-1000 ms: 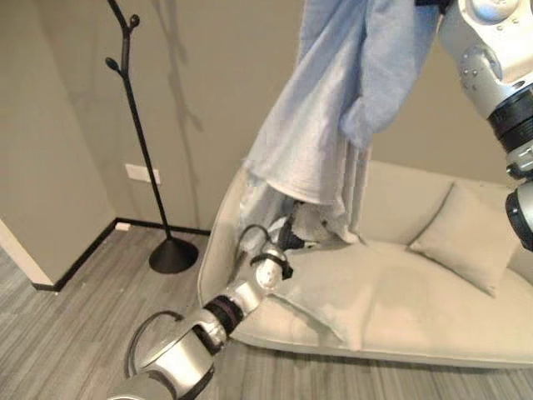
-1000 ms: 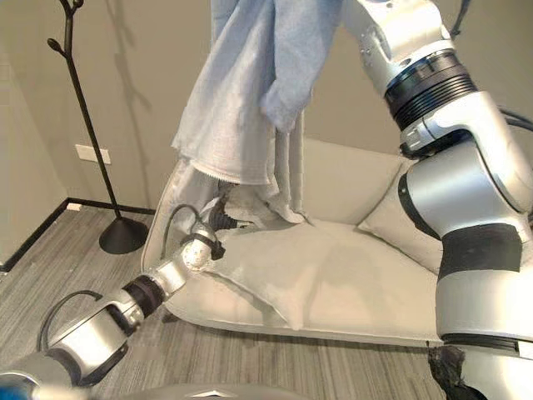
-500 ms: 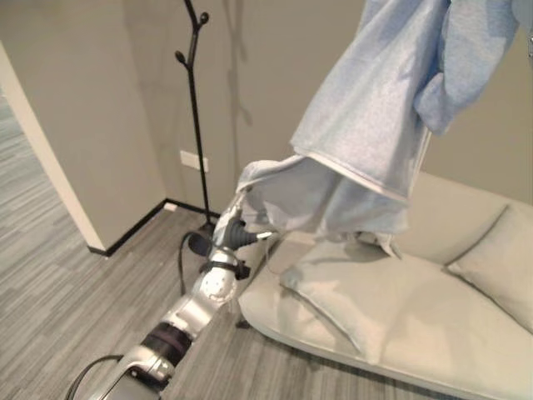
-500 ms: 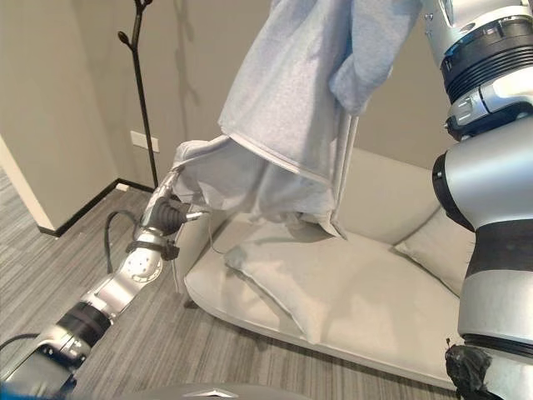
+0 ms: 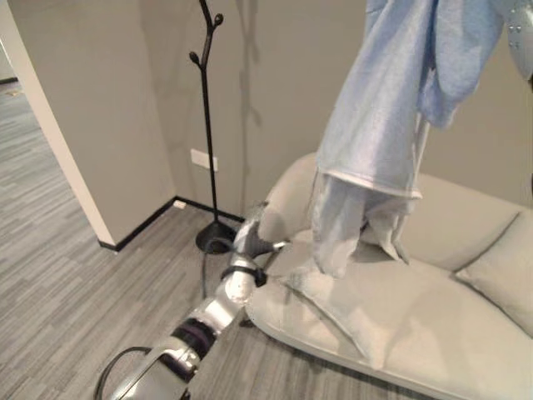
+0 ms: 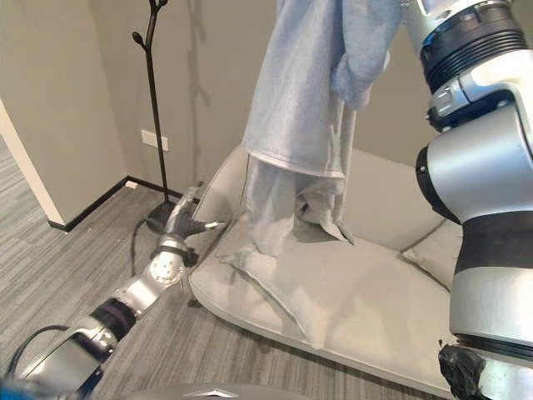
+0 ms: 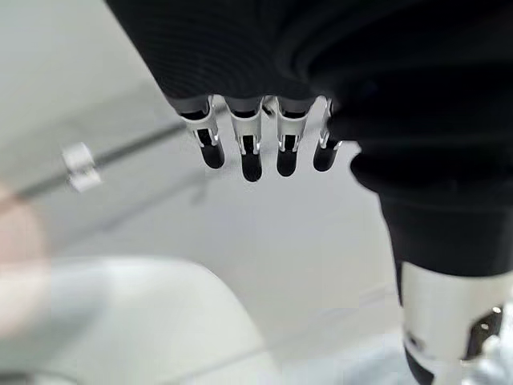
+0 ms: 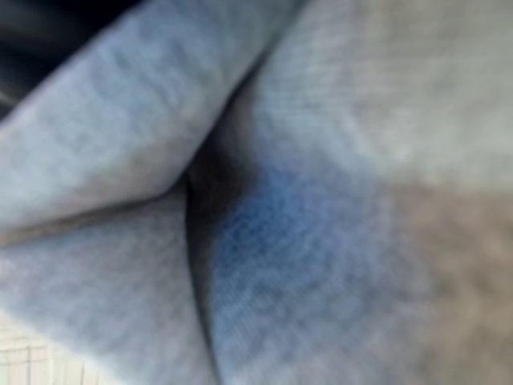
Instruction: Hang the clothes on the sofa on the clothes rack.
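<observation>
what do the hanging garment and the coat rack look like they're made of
The garment: soft light blue-grey knit, probably sweatshirt jersey, going by its matte, faintly fuzzy weave and limp folds. The clothes rack: likely black-painted metal, judging by its thin rigid pole with knobbed prongs and cone-shaped round base; painted wood is possible.

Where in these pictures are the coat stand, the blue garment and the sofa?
clothes rack (image 6: pixel 156 117), right eye view, on its black upright pole.
light blue garment (image 5: pixel 375 125), left eye view, on the hanging body of the cloth.
sofa (image 6: pixel 366 296), right eye view, on the bare seat cushion.
</observation>
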Motion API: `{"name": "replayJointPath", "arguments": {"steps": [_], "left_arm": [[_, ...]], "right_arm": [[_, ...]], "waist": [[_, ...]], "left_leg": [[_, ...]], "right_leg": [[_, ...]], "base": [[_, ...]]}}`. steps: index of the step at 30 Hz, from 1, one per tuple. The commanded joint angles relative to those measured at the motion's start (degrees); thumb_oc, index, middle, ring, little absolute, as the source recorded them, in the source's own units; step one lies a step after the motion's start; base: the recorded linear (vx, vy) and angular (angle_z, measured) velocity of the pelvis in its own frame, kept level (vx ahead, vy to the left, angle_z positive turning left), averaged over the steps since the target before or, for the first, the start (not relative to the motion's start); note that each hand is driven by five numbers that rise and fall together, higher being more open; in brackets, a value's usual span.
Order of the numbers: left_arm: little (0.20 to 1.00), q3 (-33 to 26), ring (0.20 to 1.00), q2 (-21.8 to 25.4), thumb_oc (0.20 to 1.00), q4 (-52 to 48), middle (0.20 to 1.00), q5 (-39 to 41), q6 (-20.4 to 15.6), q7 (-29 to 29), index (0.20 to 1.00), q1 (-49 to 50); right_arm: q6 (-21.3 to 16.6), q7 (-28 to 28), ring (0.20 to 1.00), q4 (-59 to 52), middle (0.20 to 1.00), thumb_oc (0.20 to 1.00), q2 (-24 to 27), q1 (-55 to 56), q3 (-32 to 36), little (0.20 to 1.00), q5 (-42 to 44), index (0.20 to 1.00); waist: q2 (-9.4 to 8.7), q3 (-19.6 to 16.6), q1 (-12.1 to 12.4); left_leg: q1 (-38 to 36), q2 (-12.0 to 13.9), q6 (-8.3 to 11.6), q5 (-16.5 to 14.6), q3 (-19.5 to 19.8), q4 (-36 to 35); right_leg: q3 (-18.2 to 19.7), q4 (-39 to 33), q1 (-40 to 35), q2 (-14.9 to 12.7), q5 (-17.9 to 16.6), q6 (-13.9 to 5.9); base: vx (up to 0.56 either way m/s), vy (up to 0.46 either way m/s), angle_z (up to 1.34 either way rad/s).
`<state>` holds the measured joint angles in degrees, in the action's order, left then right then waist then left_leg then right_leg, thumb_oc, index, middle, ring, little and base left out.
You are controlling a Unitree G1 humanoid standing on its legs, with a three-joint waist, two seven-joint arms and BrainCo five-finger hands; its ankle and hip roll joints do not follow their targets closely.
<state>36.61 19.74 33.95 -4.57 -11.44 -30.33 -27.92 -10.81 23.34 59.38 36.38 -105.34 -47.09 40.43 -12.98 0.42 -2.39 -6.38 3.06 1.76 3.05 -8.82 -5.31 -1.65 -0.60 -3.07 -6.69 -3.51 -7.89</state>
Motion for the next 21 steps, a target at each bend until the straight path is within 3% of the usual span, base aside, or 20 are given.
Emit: {"name": "replayJointPath", "arguments": {"steps": [1, 9, 18, 19, 20, 21], "left_arm": [[1.000, 4.00, 1.000, -6.12, 1.000, 9.48, 1.000, 3.99, -1.63, 1.93, 1.000, -11.79], [1.000, 6.98, 1.000, -14.91, 1.000, 22.25, 1.000, 5.59, 0.69, 3.04, 1.000, -21.74], [1.000, 4.55, 1.000, -17.87, 1.000, 29.98, 1.000, 10.30, 2.08, 4.04, 1.000, -25.55], [0.953, 4.18, 0.953, -18.10, 0.953, 29.96, 0.953, 11.69, 1.77, 4.31, 0.953, -25.56], [0.476, 3.91, 0.476, -18.38, 0.476, 29.80, 0.476, 12.58, 1.56, 4.48, 0.476, -25.50], [0.200, 3.96, 0.200, -18.70, 0.200, 29.89, 0.200, 13.37, 1.51, 5.01, 0.200, -25.33]], "right_arm": [[-4.23, 1.50, 0.200, 2.09, 0.200, 0.200, -2.49, -9.79, -0.74, 0.200, 2.08, 0.200], [-5.43, 0.47, 0.200, -1.05, 0.200, 0.200, -8.59, -8.75, -0.61, 0.200, 4.35, 0.200], [-6.81, -0.75, 0.200, -6.64, 0.200, 0.200, -6.99, -8.05, -1.45, 0.200, 7.99, 0.200], [-6.78, -0.90, 0.200, -6.75, 0.200, 0.200, -6.99, -7.98, -1.57, 0.200, 8.33, 0.200], [-6.71, -1.08, 0.200, -6.63, 0.200, 0.200, -7.12, -7.81, -1.66, 0.200, 8.45, 0.200], [-6.37, -1.06, 0.200, -5.75, 0.200, 0.200, -7.45, -7.76, -1.56, 0.200, 8.77, 0.200]], "waist": [[-1.52, -1.98, -1.55], [-0.49, -2.97, -5.87], [1.62, -3.66, -10.71], [1.87, -3.70, -11.15], [2.10, -3.79, -11.47], [2.33, -3.97, -11.88]], "left_leg": [[-0.39, -2.83, -1.12, -6.43, 1.74, 0.31], [-1.15, -2.41, -0.81, -6.61, 0.06, 0.31], [-1.93, -2.07, -0.36, -6.72, -2.33, 0.31], [-1.99, -2.04, -0.33, -6.74, -2.60, 0.31], [-2.12, -1.97, -0.29, -6.79, -2.82, 0.31], [-2.23, -1.96, -0.22, -6.83, -3.24, 0.31]], "right_leg": [[2.85, 10.80, 1.68, 2.07, 0.72, -0.97], [4.89, 11.65, 2.48, 2.56, 0.84, -0.60], [7.16, 11.95, 3.29, 3.13, 1.24, -0.42], [7.51, 11.91, 3.35, 3.21, 1.22, -0.40], [7.72, 11.85, 3.38, 3.32, 1.27, -0.34], [8.06, 11.47, 3.24, 3.47, 1.18, -0.30]], "base": [[0.00, 0.000, 0.00], [0.00, 0.000, -0.17], [0.01, -0.001, -0.19], [0.00, -0.005, -0.25], [0.01, -0.011, -0.18], [0.01, -0.016, -0.14]]}}
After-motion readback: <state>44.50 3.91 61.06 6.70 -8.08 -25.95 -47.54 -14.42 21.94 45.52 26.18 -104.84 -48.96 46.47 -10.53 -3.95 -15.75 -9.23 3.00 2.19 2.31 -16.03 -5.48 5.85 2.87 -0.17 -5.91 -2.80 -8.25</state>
